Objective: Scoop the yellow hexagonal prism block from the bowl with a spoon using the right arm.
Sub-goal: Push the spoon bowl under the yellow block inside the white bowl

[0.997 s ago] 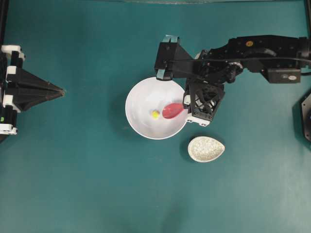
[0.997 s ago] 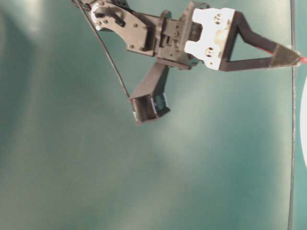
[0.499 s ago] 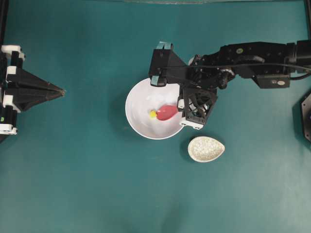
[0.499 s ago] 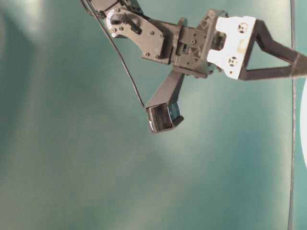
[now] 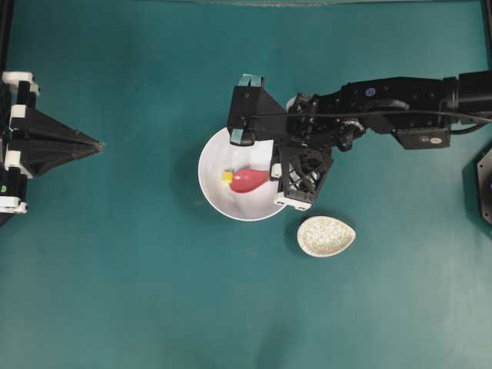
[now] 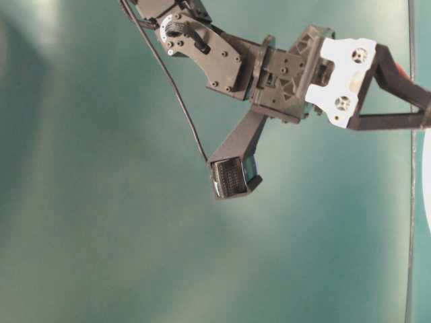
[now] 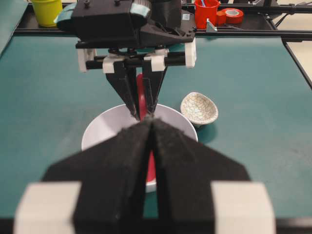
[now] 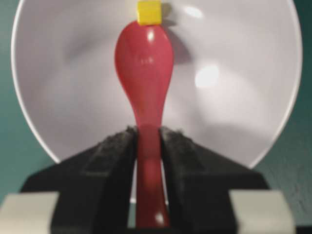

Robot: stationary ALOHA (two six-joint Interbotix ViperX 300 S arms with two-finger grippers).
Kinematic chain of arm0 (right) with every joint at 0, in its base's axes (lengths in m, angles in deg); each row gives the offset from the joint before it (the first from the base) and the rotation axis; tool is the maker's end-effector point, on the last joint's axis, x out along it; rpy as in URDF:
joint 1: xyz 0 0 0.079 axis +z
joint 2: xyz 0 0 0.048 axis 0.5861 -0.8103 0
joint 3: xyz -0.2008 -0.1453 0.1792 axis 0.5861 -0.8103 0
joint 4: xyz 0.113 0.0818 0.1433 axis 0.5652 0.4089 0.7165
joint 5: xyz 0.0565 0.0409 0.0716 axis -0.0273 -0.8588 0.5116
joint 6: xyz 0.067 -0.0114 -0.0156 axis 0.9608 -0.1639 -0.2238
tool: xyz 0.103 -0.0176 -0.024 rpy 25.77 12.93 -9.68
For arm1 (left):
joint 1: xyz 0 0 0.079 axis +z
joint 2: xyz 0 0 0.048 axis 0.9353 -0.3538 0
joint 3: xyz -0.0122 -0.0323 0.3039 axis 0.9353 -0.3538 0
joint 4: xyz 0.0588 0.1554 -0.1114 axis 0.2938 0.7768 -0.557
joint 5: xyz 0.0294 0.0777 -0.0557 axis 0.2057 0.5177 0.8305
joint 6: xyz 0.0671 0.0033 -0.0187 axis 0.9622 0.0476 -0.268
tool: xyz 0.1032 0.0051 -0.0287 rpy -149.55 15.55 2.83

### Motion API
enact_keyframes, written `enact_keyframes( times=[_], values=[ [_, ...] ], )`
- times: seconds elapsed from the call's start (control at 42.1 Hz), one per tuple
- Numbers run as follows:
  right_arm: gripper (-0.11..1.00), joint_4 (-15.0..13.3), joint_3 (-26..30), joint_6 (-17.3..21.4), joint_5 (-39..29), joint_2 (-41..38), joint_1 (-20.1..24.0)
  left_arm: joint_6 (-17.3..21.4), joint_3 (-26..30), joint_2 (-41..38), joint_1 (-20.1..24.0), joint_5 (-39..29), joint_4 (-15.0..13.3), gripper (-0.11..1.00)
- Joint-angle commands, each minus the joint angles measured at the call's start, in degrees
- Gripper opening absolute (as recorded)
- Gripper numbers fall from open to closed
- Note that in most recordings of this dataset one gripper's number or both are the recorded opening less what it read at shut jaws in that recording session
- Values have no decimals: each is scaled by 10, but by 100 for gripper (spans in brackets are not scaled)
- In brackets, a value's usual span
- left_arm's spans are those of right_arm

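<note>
The right gripper (image 8: 147, 134) is clamped on the handle of the spoon (image 8: 145, 63), jaws pinching the pink-red stem from both sides, and the spoon's deep oval end is down inside the bowl (image 5: 215, 196). The yellow hexagonal prism block (image 8: 149, 11) sits right at the spoon's tip, touching or just about touching it, on the bowl's floor toward the far wall from the wrist's view; overhead it shows as a yellow speck (image 5: 227, 176) just left of the spoon (image 5: 247, 181). So this looks like the scooping step itself: the tip is at the block, but the block is not yet in the spoon. The next move, as I read it, calls for sliding the lip under the block, perhaps using the bowl's wall as a backstop, then tilting up without letting it roll off. Over on the other side, the left gripper (image 5: 98, 144) is parked well away, tips together.
</note>
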Motion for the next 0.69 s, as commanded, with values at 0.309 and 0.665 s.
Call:
enact_keyframes(
  times=[0.309, 0.665],
  values=[
    [23, -1, 4, -2, 37, 7, 1, 1, 4, -5, -1, 3, 2, 0],
    [23, 2, -21, 3, 74, 7, 1, 0, 5, -5, 0, 3, 1, 0]
  ],
)
